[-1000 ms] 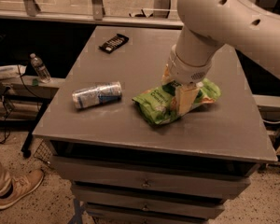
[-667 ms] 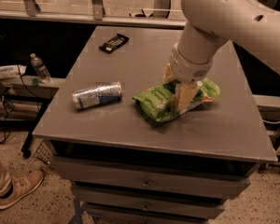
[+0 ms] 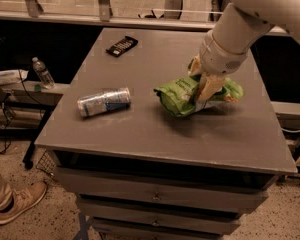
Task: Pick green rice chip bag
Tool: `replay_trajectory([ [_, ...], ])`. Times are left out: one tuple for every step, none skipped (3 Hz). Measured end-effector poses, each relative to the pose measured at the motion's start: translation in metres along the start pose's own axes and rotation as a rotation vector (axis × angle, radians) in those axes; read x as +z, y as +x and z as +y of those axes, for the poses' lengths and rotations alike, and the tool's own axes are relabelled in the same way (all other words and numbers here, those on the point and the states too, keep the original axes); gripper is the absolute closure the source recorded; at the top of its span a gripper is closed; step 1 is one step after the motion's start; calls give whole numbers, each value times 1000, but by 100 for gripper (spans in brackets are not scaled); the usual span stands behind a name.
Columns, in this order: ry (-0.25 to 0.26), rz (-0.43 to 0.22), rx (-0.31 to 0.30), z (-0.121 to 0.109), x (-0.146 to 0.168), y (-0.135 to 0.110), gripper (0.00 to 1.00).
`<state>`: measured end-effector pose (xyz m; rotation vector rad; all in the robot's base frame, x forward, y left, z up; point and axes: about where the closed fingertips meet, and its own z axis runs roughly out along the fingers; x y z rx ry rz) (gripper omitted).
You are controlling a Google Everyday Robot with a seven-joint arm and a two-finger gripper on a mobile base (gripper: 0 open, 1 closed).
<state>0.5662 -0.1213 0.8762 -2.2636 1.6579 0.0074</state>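
Note:
The green rice chip bag is crinkly and bright green, at the right middle of the grey table. My gripper comes down from the white arm at the upper right and is shut on the bag's middle. The bag hangs a little above the tabletop, tilted, with a shadow under it. Its right end shows past the fingers.
A silver-blue drink can lies on its side at the table's left. A small black packet lies at the far left corner. A water bottle stands on a low shelf to the left. A person's shoe is on the floor at lower left.
The arm has moved up and to the right with the bag in the gripper, and the bag has come up off the tabletop. The can and packet have not moved.

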Motion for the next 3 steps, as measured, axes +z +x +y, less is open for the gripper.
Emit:
replay_trajectory([
  [81, 26, 13, -16, -30, 14, 100],
  [146, 62, 26, -26, -52, 24, 100],
  [184, 85, 38, -29, -68, 28, 100],
])
